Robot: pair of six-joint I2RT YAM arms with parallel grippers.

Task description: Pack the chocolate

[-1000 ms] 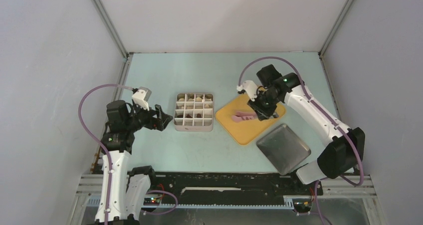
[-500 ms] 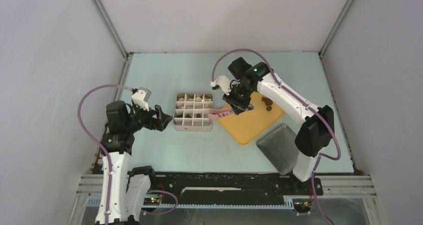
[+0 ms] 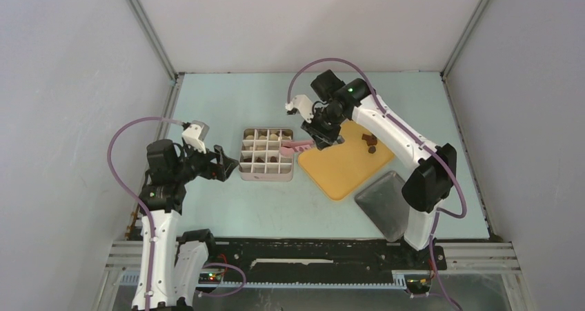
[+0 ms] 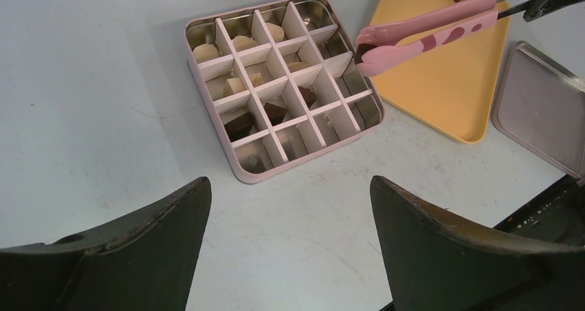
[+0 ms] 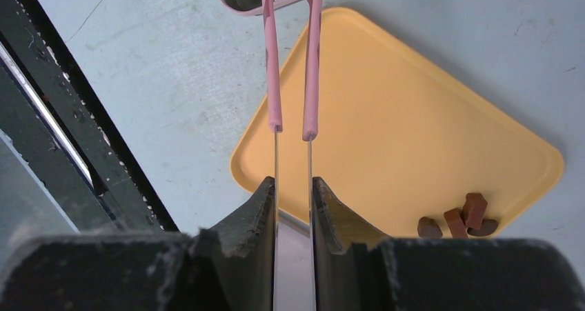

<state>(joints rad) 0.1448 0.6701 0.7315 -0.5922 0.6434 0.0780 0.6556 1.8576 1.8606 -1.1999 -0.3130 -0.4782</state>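
1. right end effector [image 5: 292,190] grips pink tongs [image 4: 431,34] pinching a dark chocolate piece [image 4: 363,52] at the divided box's [image 4: 238,175] edge.
2. left end effector [image 4: 288,194] stands wide open, empty.
3. more chocolate [image 4: 240,123] lies in box cells.

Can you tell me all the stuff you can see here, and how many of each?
table: one, pale blue-green, under everything
pink box: one, sixteen little cells, middle of the table
chocolates in the box: about ten, cream and dark brown, in the cells on the box's far and left sides
yellow tray: one, right of the box
chocolates on the tray: four, dark brown, huddled near one corner
metal lid: one, silver, beside the tray's near edge
pink tongs: one pair, tips over the box's right side
chocolate in the tongs: one, dark brown, pinched at the tips
left gripper: open, empty, left of the box
right gripper: squeezing the tongs' metal handles
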